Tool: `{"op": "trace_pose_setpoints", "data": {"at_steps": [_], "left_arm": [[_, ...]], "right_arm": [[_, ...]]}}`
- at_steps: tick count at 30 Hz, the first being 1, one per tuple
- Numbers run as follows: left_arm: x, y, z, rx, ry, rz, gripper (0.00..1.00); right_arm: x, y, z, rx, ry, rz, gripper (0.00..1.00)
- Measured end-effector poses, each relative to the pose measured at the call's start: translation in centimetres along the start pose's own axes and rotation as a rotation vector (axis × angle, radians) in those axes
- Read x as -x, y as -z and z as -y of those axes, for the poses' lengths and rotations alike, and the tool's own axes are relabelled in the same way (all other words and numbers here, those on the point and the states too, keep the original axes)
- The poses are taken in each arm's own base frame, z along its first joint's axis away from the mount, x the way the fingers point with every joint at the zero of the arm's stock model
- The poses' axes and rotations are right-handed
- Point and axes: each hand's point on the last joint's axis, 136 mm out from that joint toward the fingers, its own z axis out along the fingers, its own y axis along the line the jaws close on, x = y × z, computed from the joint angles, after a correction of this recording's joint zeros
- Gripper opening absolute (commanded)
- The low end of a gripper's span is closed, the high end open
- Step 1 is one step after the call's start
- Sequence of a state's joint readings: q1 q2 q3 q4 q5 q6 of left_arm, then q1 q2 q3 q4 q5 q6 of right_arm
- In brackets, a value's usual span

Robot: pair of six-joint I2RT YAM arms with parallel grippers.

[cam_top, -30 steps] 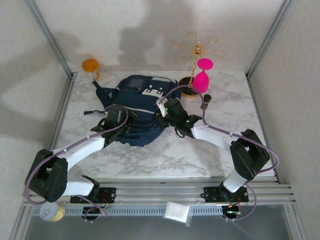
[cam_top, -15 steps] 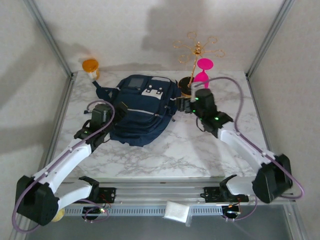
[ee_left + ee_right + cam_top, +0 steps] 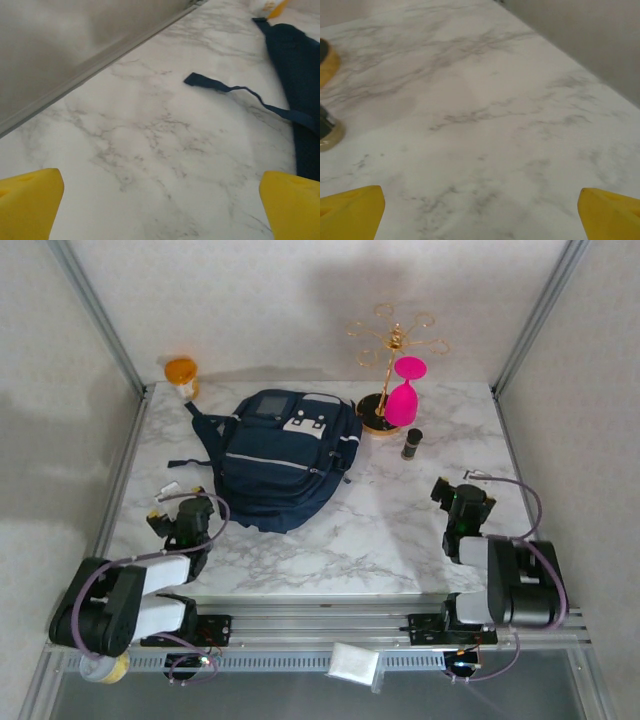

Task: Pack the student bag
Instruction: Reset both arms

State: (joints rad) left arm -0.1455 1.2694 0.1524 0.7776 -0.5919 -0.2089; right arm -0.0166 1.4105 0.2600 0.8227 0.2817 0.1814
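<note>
Though unheld, student bag (image 3: 285, 455) flat.

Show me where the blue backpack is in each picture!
Top external: the student bag lies left of centre on the marble table.
Left wrist: it runs down the right edge, its strap trailing left.
Right wrist: camera faces marble by the gold stand's base.
Shared landmark: the marble table.
</note>
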Motion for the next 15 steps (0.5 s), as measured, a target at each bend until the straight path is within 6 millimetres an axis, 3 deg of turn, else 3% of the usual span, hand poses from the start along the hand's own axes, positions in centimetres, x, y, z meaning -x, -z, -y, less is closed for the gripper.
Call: {"op": "trace_pose_setpoints", "data": {"at_steps": [3,6,9,15], "left_arm": [[2.1,-0.5,2.5,-0.13,0.038,0.081,1.0],[2.7,-1.0,4.6,-0.223,0.039,0.123,0.99],[1.9,-1.4,5.8,-0.273,0.012,0.111,0.99],[3.4,-1.6,6.3,-0.307,0.038,0.151,0.99]], "right_arm": [[0.4,-0.9,-2.6,0.144,0.047,0.027,0.99],[1.7,0.0,-4.5,0.259,0.075,0.121,0.99],[1.8,0.5,-5.1,0.293,0.096,0.152,0.99],[3.1,0.8,-5.6,0.311,0.107,0.21,0.99]]}}
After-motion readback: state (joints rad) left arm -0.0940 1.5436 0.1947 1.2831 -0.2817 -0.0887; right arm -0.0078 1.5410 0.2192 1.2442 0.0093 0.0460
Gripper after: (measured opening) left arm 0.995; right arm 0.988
